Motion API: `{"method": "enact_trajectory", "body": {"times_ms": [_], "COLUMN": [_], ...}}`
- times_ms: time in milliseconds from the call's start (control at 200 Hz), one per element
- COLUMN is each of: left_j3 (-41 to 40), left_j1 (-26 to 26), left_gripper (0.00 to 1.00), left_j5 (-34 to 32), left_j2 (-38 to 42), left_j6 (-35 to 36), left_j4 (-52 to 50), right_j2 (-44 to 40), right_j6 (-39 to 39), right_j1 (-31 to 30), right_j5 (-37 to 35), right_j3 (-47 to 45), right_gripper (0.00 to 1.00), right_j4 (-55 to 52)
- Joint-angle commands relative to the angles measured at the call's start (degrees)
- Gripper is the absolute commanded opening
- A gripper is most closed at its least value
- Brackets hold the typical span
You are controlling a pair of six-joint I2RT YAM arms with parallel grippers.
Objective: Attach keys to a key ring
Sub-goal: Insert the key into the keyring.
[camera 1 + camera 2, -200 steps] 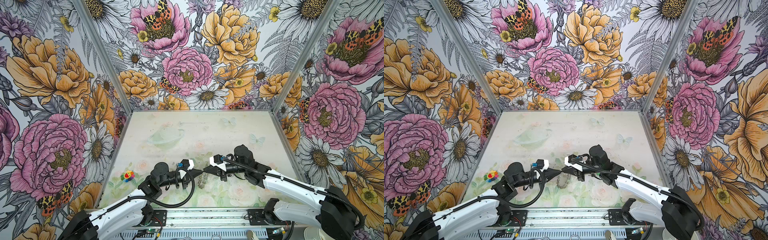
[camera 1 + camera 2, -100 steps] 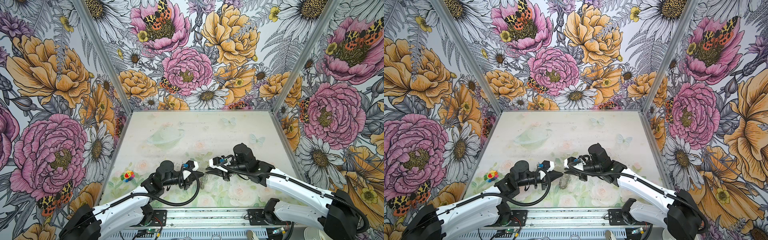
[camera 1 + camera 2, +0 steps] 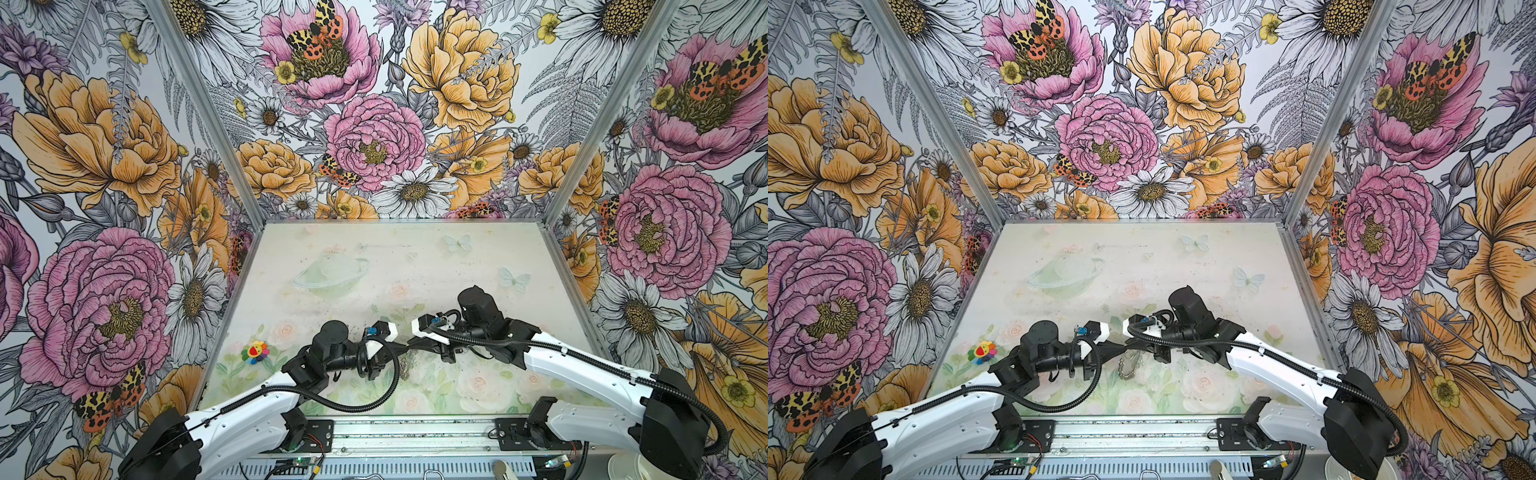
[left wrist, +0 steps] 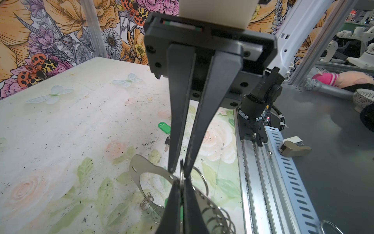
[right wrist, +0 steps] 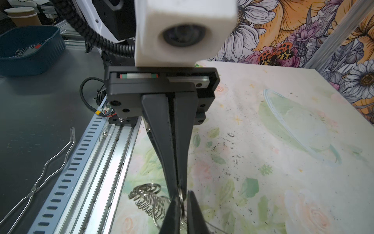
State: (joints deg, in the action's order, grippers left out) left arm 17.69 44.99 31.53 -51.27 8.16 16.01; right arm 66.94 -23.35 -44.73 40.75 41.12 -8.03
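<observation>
The key ring [image 4: 139, 165] is a grey horseshoe plate edged with silver wire rings [image 5: 148, 197], tilted up well above the table near its front edge. It shows under the fingertips in both top views [image 3: 405, 368] [image 3: 1128, 365]. My left gripper [image 4: 182, 181] [image 3: 404, 348] is shut on one upright wire ring at the plate's edge. A bit of green shows behind its fingers. My right gripper [image 5: 183, 195] [image 4: 180, 171] [image 3: 1128, 345] meets it tip to tip and is closing on the same ring. One of the keys [image 4: 167, 141], on a green tag [image 4: 164, 127], lies on the table beyond.
A small rainbow flower toy [image 3: 255, 351] lies at the table's left front. An aluminium rail [image 3: 415, 432] runs along the front edge, and flowered walls enclose the other three sides. Off the table are a blue bin [image 5: 30, 46] and a bent wire [image 5: 50, 166].
The right jaws have widened slightly around the wire ring. Both wrists shifted slightly while the fingertips stayed together over the key ring.
</observation>
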Motion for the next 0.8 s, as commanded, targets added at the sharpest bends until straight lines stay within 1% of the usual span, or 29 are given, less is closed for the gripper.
{"method": "enact_trajectory", "body": {"times_ms": [0, 105, 235, 290, 360, 510, 580, 671, 791], "left_j3": [1.75, 1.64, 1.14, 0.79, 0.59, 0.85, 0.87, 0.69, 0.55], "left_j1": [0.47, 0.46, 0.28, 0.19, 0.10, -0.08, -0.21, -0.17, -0.29], "left_gripper": [0.00, 0.00, 0.00, 0.04, 0.09, 0.11, 0.15, 0.18, 0.20], "left_j5": [1.40, 1.35, 0.00, -0.19, -0.16, 0.56, 0.71, 0.74, 0.45], "left_j2": [0.12, 0.44, 1.60, 1.78, 1.63, 1.17, 1.30, 1.73, 2.43], "left_j6": [1.03, 0.93, 0.56, 0.46, 0.23, 0.22, 0.17, 0.02, -0.19], "left_j4": [1.42, 1.51, 1.57, 1.62, 1.74, 1.74, 1.74, 1.79, 1.99], "right_j2": [0.56, 0.91, 0.11, -1.00, -2.55, -5.00, -5.59, -6.53, -5.77], "right_j6": [-0.23, -0.09, 0.13, 0.58, 1.23, 3.18, 4.87, 7.45, 7.77], "right_j1": [-0.44, -0.36, -0.40, -0.41, 0.40, 0.96, 0.96, 0.97, 0.99], "right_j5": [0.23, -0.32, -0.78, -1.50, -0.57, 3.36, 4.84, 5.55, 5.43], "right_j3": [1.68, 1.91, 1.99, 2.03, 2.30, 2.03, 1.73, -0.17, -0.58], "right_gripper": [0.06, 0.00, 0.00, 0.00, 0.00, 0.00, 0.00, 0.00, 0.00], "right_j4": [-0.05, -0.35, -0.48, -0.34, -0.21, 2.39, 4.89, 10.07, 10.97]}}
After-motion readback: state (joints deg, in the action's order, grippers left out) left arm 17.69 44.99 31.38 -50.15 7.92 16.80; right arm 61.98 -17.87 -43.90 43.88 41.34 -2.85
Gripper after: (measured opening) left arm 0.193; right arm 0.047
